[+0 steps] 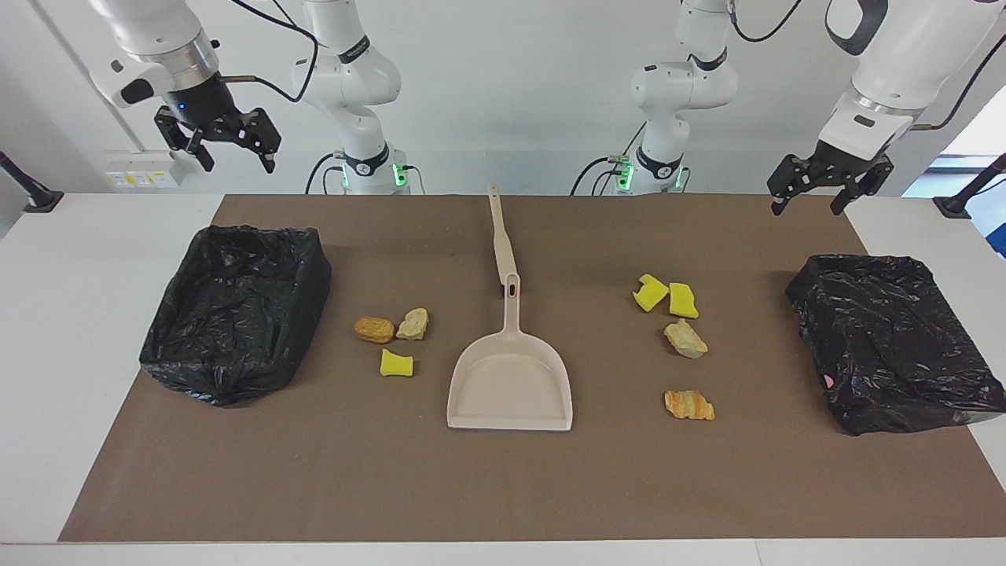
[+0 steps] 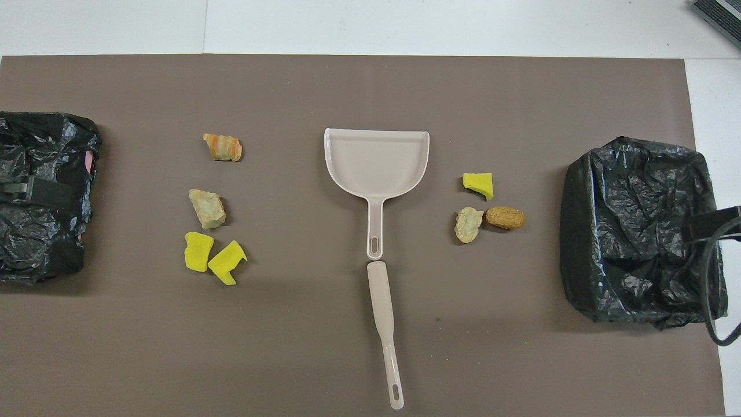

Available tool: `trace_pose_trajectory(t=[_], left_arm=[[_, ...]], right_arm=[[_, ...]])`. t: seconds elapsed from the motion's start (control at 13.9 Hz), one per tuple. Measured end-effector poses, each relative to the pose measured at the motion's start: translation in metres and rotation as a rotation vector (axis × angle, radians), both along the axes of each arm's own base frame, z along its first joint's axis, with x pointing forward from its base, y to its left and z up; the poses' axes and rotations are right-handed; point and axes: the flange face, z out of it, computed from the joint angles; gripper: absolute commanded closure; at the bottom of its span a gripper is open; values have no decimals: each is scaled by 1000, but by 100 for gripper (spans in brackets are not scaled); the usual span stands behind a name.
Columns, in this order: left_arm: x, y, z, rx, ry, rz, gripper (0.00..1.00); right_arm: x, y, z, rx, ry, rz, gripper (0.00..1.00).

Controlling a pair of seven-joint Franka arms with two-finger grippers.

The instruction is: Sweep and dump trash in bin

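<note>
Your left tool [image 1: 813, 189] and right tool [image 1: 224, 145] hang spread, holding nothing; trash [image 1: 685, 339] flanks the dustpan [image 1: 511, 385].

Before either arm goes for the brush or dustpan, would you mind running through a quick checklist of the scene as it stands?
1. Left gripper open and empty, raised near the bin at the left arm's end: ok.
2. Right gripper open and empty, raised near the bin at the right arm's end: ok.
3. Dustpan flat mid-mat, pan empty: ok.
4. Brush lying in line with the dustpan's handle, nearer the robots, unobstructed: ok.
5. Trash in the bins: not ok; four scraps and three scraps lie on the mat.
6. Bin contents: cannot tell.
</note>
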Motion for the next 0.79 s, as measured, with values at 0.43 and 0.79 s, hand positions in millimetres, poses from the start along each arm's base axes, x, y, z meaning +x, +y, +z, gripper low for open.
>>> trace_pose_trajectory(t=[0.43, 0.79], left_arm=[[-3, 0, 4, 0, -6, 1, 0], [-3, 0, 3, 0, -5, 1, 0]], right_arm=[[0, 0, -4, 1, 9, 0, 0], [0, 0, -5, 1, 11, 0, 0]])
